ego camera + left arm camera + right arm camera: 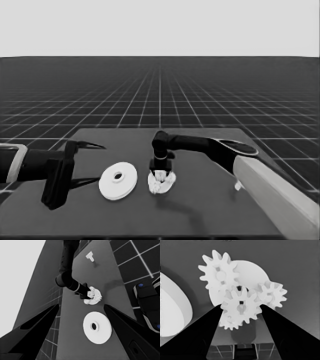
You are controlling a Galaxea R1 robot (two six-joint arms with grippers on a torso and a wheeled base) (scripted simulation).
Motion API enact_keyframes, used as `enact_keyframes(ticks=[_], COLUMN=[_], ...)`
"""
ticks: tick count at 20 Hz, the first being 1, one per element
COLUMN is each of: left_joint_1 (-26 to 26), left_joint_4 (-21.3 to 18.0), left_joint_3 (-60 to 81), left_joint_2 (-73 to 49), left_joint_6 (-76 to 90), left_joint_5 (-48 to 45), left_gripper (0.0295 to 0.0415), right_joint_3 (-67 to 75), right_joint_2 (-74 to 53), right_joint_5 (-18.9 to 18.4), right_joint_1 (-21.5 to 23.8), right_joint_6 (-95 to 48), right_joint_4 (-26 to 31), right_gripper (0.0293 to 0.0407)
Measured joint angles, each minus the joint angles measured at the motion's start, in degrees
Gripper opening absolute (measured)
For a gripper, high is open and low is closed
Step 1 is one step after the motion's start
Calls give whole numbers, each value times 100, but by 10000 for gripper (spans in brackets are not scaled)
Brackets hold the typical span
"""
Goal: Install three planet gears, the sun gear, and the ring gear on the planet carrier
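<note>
The right gripper (160, 172) stands straight down over the smaller round part (253, 272), which lies mid-table just right of the larger round part (118, 181); its two fingers (197, 335) flank a toothed gear (240, 307) at the centre of the cluster, their inner edges meeting its teeth on both sides, so it appears to be clamped on that gear, probably to seat it as the sun gear among the others; around it three more gears sit on the smaller round part, one (218, 273) at its far rim, one (272, 293) to one side, and one (228, 323) half hidden beneath the held gear; they mesh closely, which is likely why the grip comes from directly above; the larger round part waits flat and apart, presumably to go on last; a thin white piece (90, 256) lies near the table's right edge; the left gripper (82, 165) is parked over the table's left end, fingers spread wide, holding nothing.
</note>
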Motion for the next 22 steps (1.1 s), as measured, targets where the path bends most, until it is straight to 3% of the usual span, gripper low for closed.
enact_keyframes(ticks=[22], left_joint_1=[0], left_joint_4=[0], left_joint_3=[0], left_joint_2=[0], left_joint_6=[0], left_joint_5=[0], left_gripper=[385], right_joint_3=[0], right_joint_2=[1], right_joint_5=[0], right_joint_1=[0], right_joint_6=[1319], right_joint_4=[0], right_gripper=[312])
